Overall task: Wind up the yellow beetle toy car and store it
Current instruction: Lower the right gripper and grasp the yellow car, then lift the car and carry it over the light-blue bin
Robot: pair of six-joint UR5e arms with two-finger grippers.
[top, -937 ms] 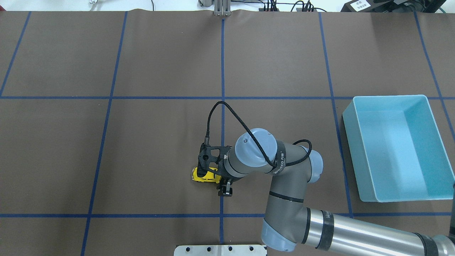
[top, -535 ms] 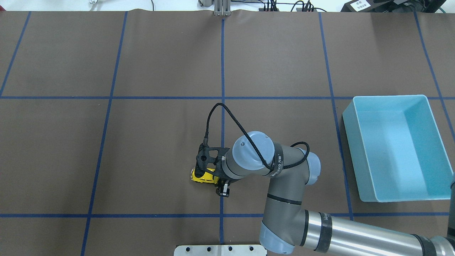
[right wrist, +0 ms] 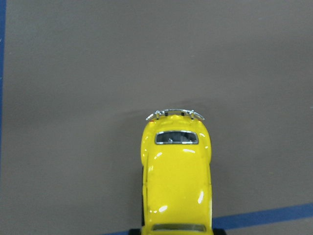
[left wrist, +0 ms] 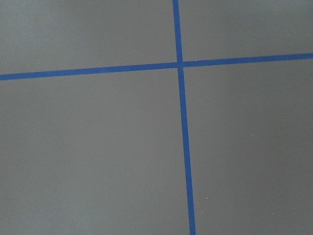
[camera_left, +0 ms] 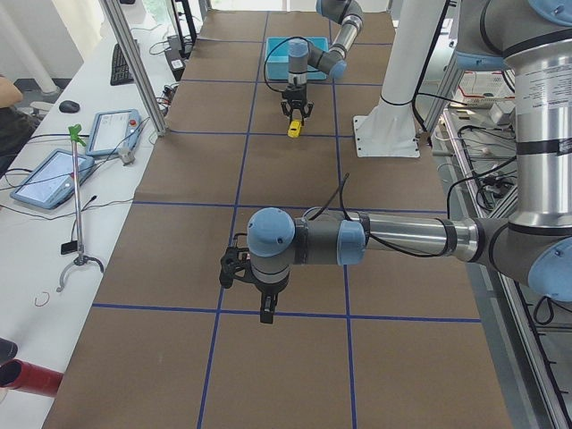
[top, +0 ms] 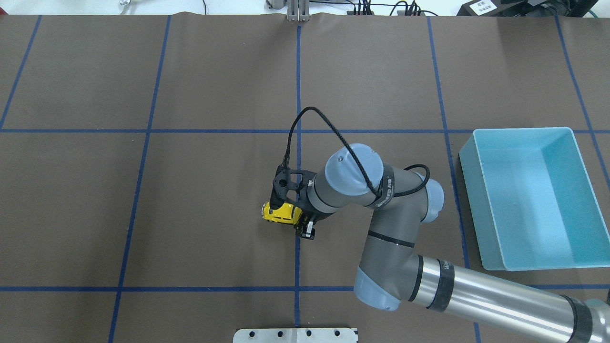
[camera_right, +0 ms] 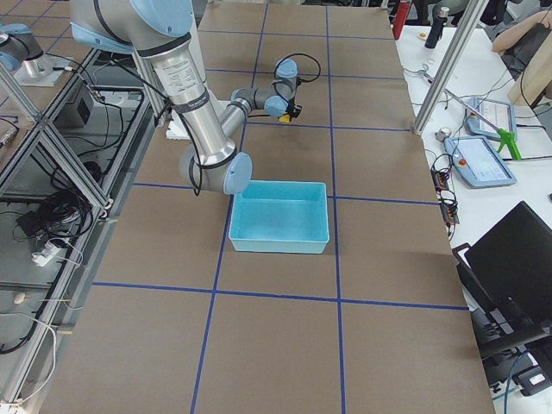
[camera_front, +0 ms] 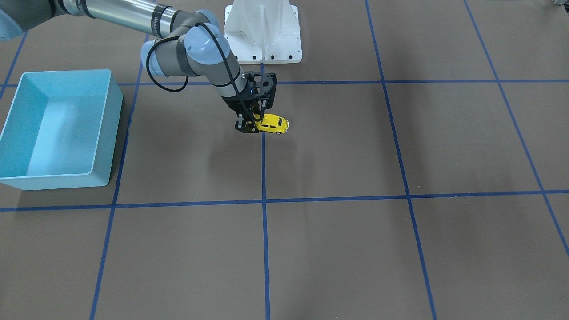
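Note:
The yellow beetle toy car (top: 281,213) sits crosswise in my right gripper (top: 291,217), near the table's middle grid line. The gripper is shut on the car's rear half; its nose sticks out to the side in the front-facing view (camera_front: 274,124). The right wrist view shows the car's roof and bumper (right wrist: 177,181) close over the brown mat; I cannot tell whether the wheels touch it. My left gripper (camera_left: 265,313) hangs over the mat at the table's left end, only in the exterior left view, so I cannot tell if it is open or shut.
The light blue bin (top: 469,157) stands empty on the table's right side, but on the left in the front-facing view (camera_front: 116,91). The brown mat with blue grid lines (left wrist: 180,63) covers the table. A white robot base (camera_front: 262,31) stands at the near edge.
My right gripper has moved away from the robot's base and slightly right, taking the yellow car along in its grip. The bin has not moved.

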